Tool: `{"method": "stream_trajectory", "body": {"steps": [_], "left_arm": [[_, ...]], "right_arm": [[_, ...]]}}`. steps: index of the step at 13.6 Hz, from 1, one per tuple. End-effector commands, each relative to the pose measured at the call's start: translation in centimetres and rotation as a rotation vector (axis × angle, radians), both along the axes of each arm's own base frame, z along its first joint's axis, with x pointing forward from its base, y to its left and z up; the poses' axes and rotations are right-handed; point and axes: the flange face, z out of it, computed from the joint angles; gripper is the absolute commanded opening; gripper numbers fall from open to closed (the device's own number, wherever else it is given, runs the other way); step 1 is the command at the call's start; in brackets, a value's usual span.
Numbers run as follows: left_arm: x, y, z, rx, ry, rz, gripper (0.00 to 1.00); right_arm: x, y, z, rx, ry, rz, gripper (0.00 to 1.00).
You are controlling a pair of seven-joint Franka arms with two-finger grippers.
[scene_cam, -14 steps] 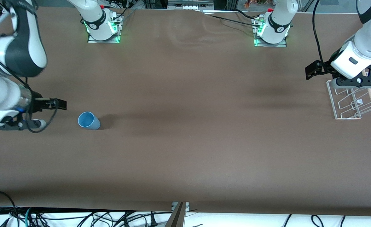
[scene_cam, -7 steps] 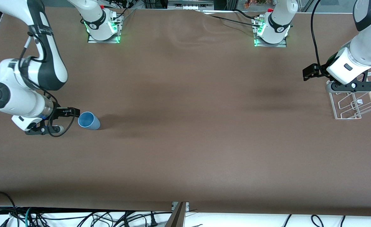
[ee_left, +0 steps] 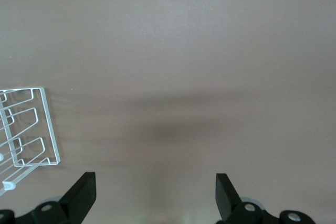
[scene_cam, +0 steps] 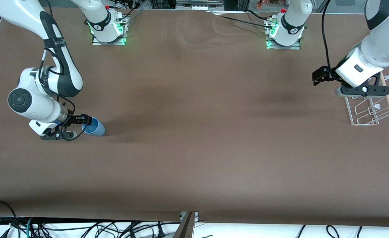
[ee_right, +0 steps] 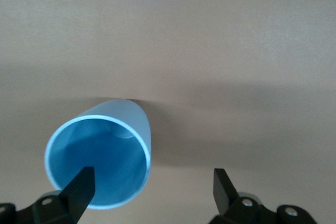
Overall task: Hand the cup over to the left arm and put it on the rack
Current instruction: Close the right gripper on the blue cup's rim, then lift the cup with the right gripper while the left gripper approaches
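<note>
Cup (scene_cam: 94,127) stood upright as my right gripper (scene_cam: 78,126) hung wide open and empty, one finger over its mouth, needing centring before closing; left gripper (scene_cam: 326,81), open, waited by the rack (scene_cam: 366,112).

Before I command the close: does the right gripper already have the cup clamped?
No: in the right wrist view the right gripper is open, one finger at the cup rim.

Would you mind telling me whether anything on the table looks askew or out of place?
Nothing: the cup stands upright, mouth up toward the open right gripper. The rack sits to one side of the open left gripper.
</note>
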Motion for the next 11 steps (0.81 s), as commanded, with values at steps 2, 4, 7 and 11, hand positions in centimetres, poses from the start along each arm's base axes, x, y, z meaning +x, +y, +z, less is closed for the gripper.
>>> {"method": "stream_trajectory", "body": {"steps": [2,4,7,11], "left_arm": [[1.3,-0.3,-0.4,0.012,0.015,-0.010,1.00],[1.3,-0.3,-0.1,0.011,0.010,-0.011,1.00],[1.3,-0.1,-0.1,0.009,0.015,-0.014,1.00],[1.5,0.6,0.0,-0.006,0.013,-0.003,1.00]], "right_arm": [[-0.1,-0.5,-1.5,-0.002,-0.028,0.018,0.99],[-0.1,-0.5,-1.7,0.000,-0.028,0.014,0.55],[-0.2,-0.4,-1.9,0.006,-0.019,-0.008,0.12],[0.0,-0.1,-2.1,0.046,-0.017,-0.047,0.00]]}}
